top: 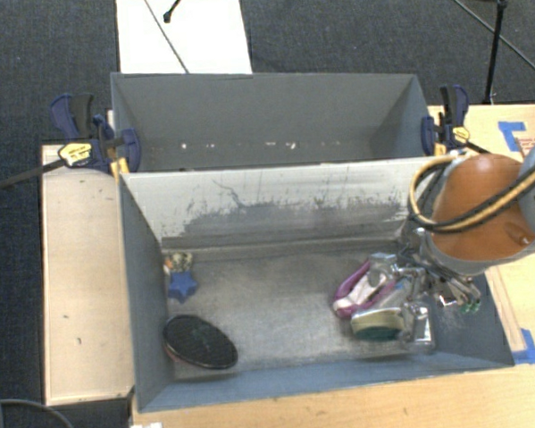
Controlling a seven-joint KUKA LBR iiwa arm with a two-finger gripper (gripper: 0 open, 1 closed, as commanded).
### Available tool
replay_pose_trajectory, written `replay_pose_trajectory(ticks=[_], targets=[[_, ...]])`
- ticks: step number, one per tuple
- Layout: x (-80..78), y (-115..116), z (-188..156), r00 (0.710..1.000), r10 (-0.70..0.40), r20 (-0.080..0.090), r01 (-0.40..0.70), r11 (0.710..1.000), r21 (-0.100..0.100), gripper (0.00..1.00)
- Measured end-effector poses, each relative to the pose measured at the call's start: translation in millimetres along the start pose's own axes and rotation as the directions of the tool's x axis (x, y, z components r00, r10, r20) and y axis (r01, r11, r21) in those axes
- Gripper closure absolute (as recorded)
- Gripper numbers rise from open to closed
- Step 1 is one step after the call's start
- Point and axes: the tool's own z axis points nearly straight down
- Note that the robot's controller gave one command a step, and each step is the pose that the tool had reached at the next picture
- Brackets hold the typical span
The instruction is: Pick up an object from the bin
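Light wood flanks the grey metal bin (276, 208), whose scuffed floor carries a black disc (200, 342) and a small blue piece (180, 285) at the left, well apart from the gripper (405, 311) low in the near right corner; whether it is open or closed cannot be told. Just left of it lie a purple-and-pink thing (356, 289) and, nearer, a cream-and-teal thing (376, 324), seemingly touching. Both look small, light and probably hard plastic, apt to slide on metal, so a hold across a narrow part seems safest.
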Motion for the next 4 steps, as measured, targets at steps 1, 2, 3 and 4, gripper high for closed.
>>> replay_pose_trajectory(ticks=[1,2,3,4], targets=[[-7.2,21.4,29.6,0.999,-0.053,0.006,0.053,0.999,0.001,0.0],[-8.4,20.7,28.2,0.999,-0.053,0.003,0.053,0.999,0.001,0.0],[-9.1,20.4,26.7,0.999,-0.053,0.004,0.053,0.999,0.002,1.0],[-9.9,20.2,14.8,0.999,-0.052,0.003,0.052,0.999,0.0,1.0]])
